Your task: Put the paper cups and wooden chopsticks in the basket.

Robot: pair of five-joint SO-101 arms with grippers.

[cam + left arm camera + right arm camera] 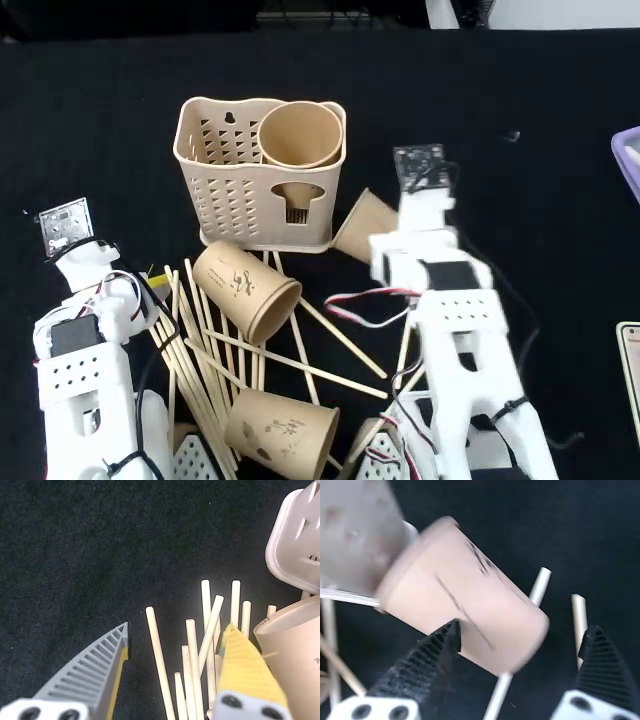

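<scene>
Black cloth [90, 130] bore the basket [235, 195], upright, with one cup [300, 133] already standing in it. Three others lay on their sides: a second cup [362, 226] at the basket's foot beside the right arm, a third cup [247, 290] on the fanned chopsticks [205, 350], and a fourth cup [280, 432] between the two arm bases. The right gripper [524, 628] had its jaws wide and held nothing. The second cup [465, 595] lay just ahead of them, its long axis slanted across the gap, and one end appeared to reach between the tips. A stray chopstick [538, 586] lay under it. The right arm was plainly the nearer to this cup, and the basket stood just beyond it. A clean hold would probably call for squaring the jaws to the cup's axis first, since a slanted squeeze might roll it away. The left gripper [177, 630] also had its jaws spread wide and was empty. Several chopstick ends lay between its jaws, long axes running along the fingers, so closing would cross them. The third cup [292, 650] sat just beside its yellow finger.
</scene>
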